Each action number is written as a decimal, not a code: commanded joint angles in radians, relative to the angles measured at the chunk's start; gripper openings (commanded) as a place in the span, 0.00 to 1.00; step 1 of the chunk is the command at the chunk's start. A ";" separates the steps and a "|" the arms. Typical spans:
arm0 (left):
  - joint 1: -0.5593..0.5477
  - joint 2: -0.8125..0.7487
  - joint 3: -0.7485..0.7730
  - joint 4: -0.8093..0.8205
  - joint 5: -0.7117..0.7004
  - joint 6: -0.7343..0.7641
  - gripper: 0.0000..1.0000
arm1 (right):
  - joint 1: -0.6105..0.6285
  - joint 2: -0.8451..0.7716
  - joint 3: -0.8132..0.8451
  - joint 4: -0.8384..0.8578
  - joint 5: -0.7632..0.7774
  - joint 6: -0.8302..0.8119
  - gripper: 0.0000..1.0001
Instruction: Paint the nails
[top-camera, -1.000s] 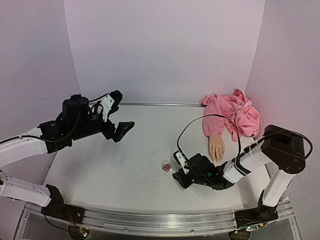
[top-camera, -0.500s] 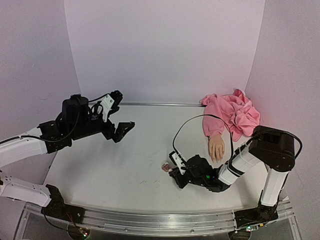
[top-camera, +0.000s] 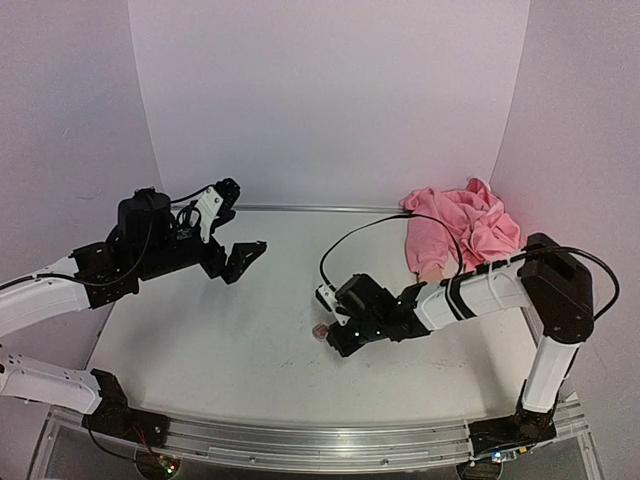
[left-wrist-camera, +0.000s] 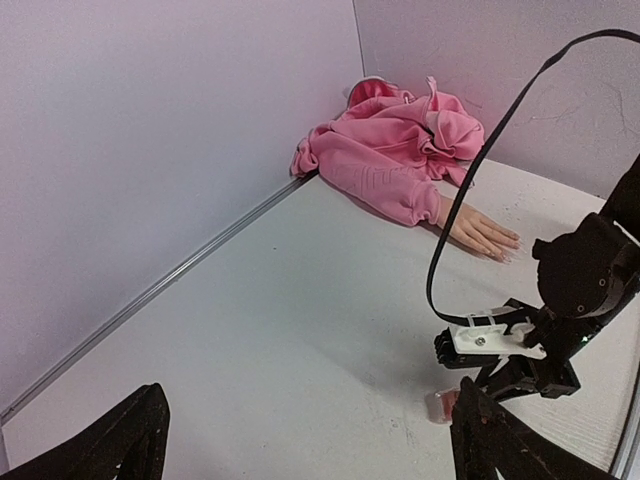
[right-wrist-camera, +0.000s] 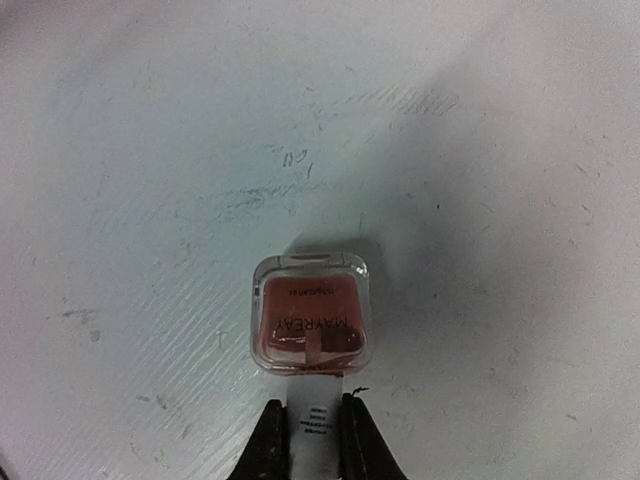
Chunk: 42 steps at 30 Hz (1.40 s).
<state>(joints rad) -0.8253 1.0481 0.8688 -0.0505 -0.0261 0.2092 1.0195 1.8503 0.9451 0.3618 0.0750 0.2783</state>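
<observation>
The small pinkish polish bottle (right-wrist-camera: 310, 318) lies on its side on the white table, its white cap (right-wrist-camera: 316, 425) pointing back between my right fingers. My right gripper (right-wrist-camera: 312, 418) is shut on that cap; from above it sits low at mid-table (top-camera: 335, 337) with the bottle (top-camera: 320, 329) at its tip. The mannequin hand (left-wrist-camera: 478, 230) lies palm down, sticking out of the pink sleeve (left-wrist-camera: 385, 185); its nails (left-wrist-camera: 508, 244) are tiny pale tips. From above my right forearm hides most of the hand. My left gripper (top-camera: 238, 226) hangs open above the table's left side.
The pink garment (top-camera: 465, 228) is bunched in the back right corner. A black cable (top-camera: 380, 225) loops up over my right arm. Pale walls close in the table on three sides, with a metal rail (top-camera: 310, 208) along the back edge.
My right jaws have closed onto the bottle's cap. The right arm has stretched leftward across the table, now covering the mannequin hand, and the bottle has shifted slightly left. The left arm barely moved.
</observation>
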 joint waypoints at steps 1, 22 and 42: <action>0.005 -0.025 0.004 0.046 0.003 0.001 1.00 | -0.005 -0.102 0.139 -0.580 -0.139 0.090 0.00; 0.005 -0.045 0.002 0.046 0.017 -0.009 1.00 | -0.014 0.142 0.487 -1.369 -0.299 0.004 0.00; 0.005 -0.062 0.001 0.046 0.022 -0.011 0.99 | -0.014 0.221 0.613 -1.369 -0.267 0.005 0.29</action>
<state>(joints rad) -0.8253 1.0019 0.8684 -0.0505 -0.0189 0.2085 1.0092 2.0613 1.5204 -0.9394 -0.2104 0.2840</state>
